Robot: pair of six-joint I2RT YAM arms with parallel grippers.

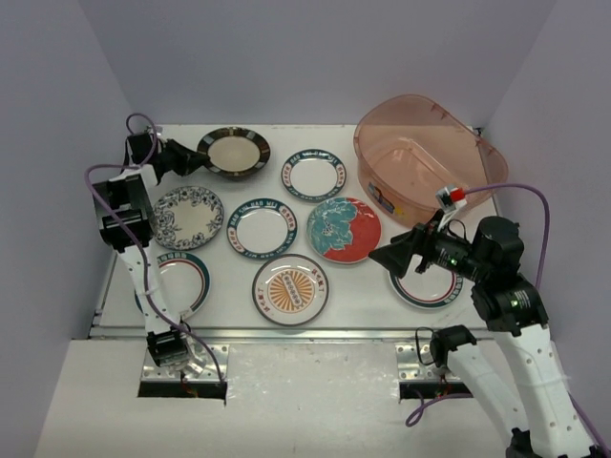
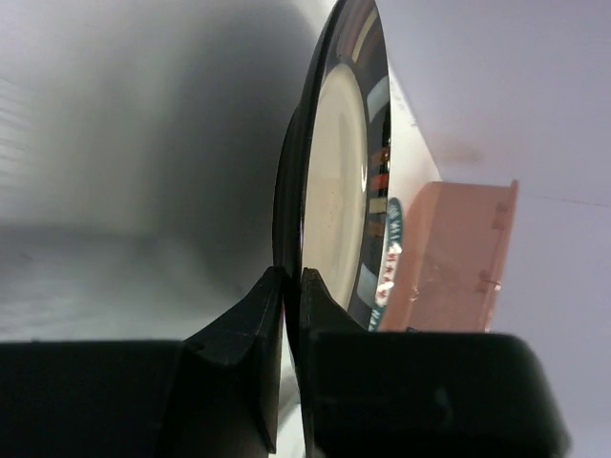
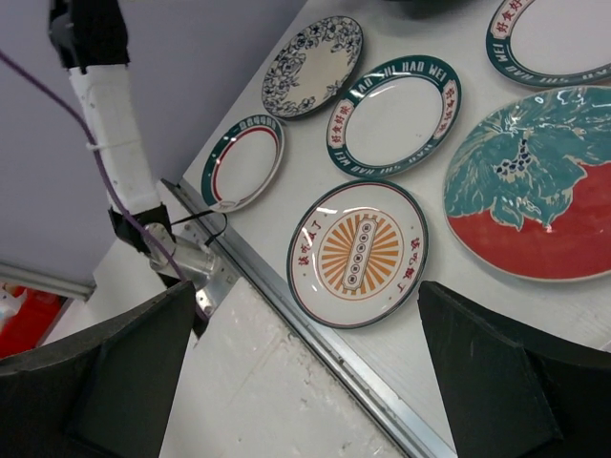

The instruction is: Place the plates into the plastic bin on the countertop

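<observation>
**Left gripper** (image 1: pixel 194 158): closed on the rim of the black-gold plate (image 1: pixel 234 151). In the wrist view both fingers (image 2: pixel 250 329) pinch the plate's edge, one on each face. It cannot be determined whether the plate is clear of the countertop (image 1: pixel 382 286).

Outward from this gripper:
- The blue floral plate (image 1: pixel 188 217) lies just beside it, towards the arm bases.
- A red-and-green-striped plate (image 1: pixel 172 277) lies nearer the bases again, partly under the left arm.
- Two teal-lettered plates lie to its right, one near the black-gold plate (image 1: pixel 312 175) and one towards the middle of the countertop (image 1: pixel 262 227).

**Right gripper** (image 1: pixel 389 256): jaws spread wide and holding nothing.

Outward from this gripper:
- The orange-centred plate (image 3: pixel 358 253) shows between the fingers in the wrist view, flat on the countertop and apart from them.
- The red-teal floral plate (image 1: pixel 344 230) lies just beside the fingertips.
- A second striped plate (image 1: pixel 427 289) lies beneath the wrist, partly hidden.
- The plastic bin (image 1: pixel 425 157) stands beyond the gripper at the far right of the countertop, with no plate visible in it.
</observation>
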